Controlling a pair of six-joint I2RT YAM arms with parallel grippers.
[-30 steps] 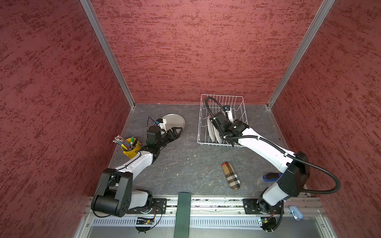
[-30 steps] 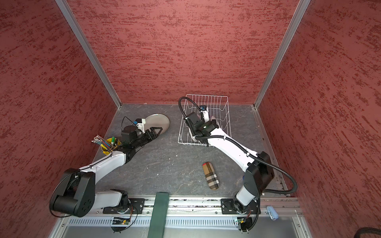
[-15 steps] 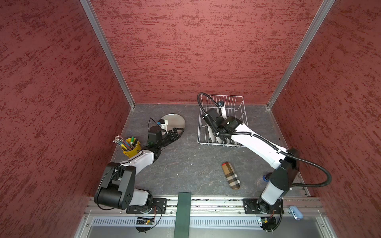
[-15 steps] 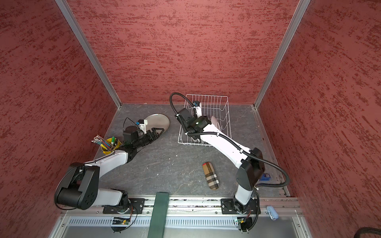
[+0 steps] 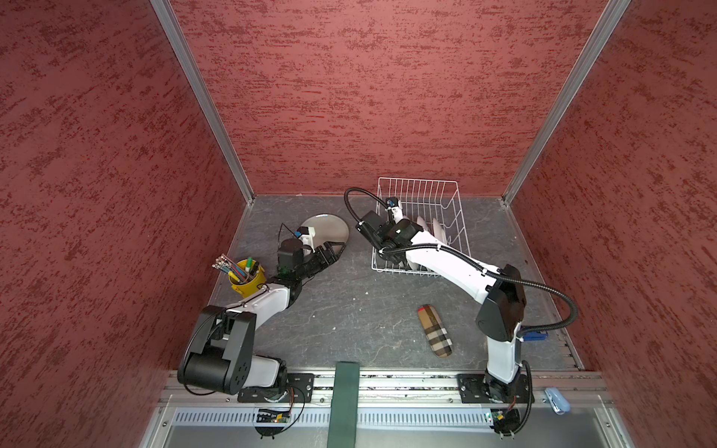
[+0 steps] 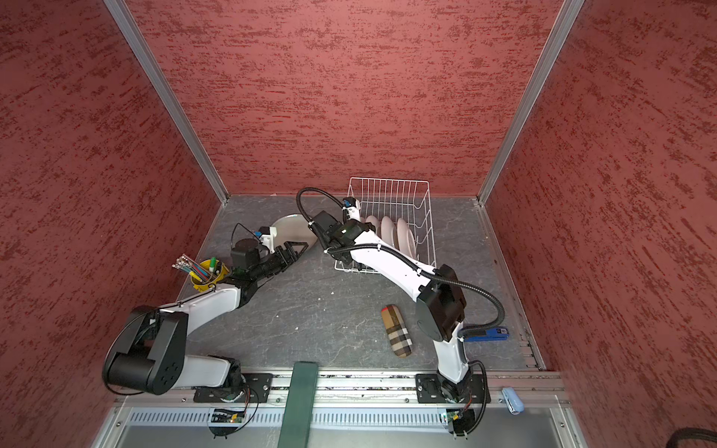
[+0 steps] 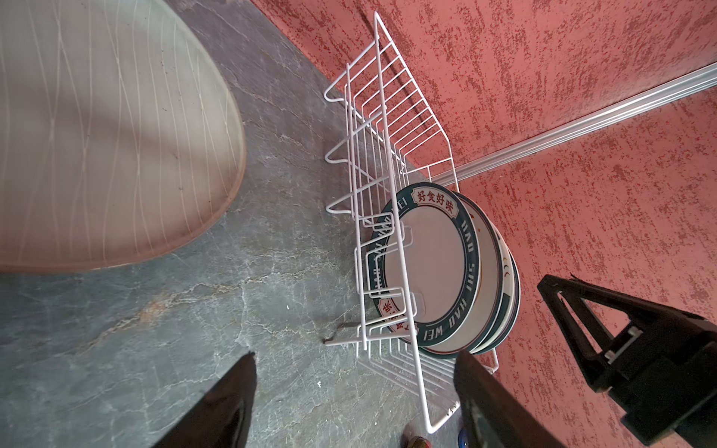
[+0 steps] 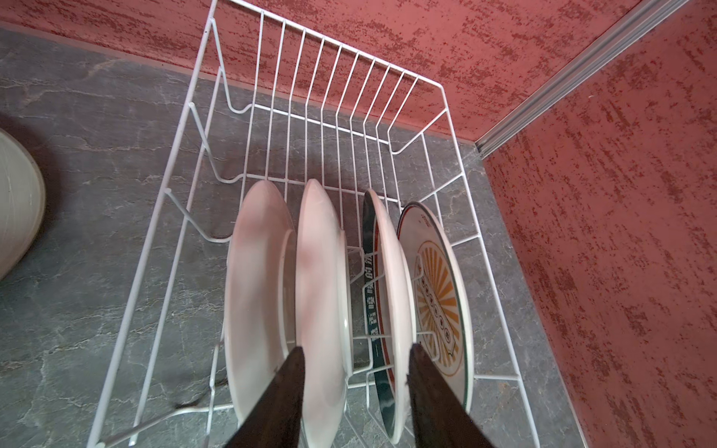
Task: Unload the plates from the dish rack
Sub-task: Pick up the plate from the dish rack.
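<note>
Several plates stand upright on edge in the white wire dish rack (image 5: 419, 180) (image 6: 388, 180) at the back right. In the right wrist view two show plain white backs (image 8: 322, 279), one a dark green lettered rim (image 8: 370, 294), one an orange sunburst (image 8: 438, 302). My right gripper (image 8: 357, 349) is open just above their upper rims. Its fingers (image 7: 574, 310) straddle the two middle plates without touching them. A grey-beige plate (image 5: 326, 229) (image 7: 108, 135) lies flat on the table left of the rack. My left gripper (image 5: 335, 248) (image 7: 357, 388) is open and empty at its near rim.
A yellow cup of pens (image 5: 246, 277) stands by the left wall, beside my left arm. A plaid case (image 5: 434, 329) lies on the grey table in front of the rack. A blue object (image 5: 533, 335) sits behind my right arm's base. Red walls close three sides.
My right gripper has shifted left over the rack and its jaws have narrowed. The left gripper has barely moved.
</note>
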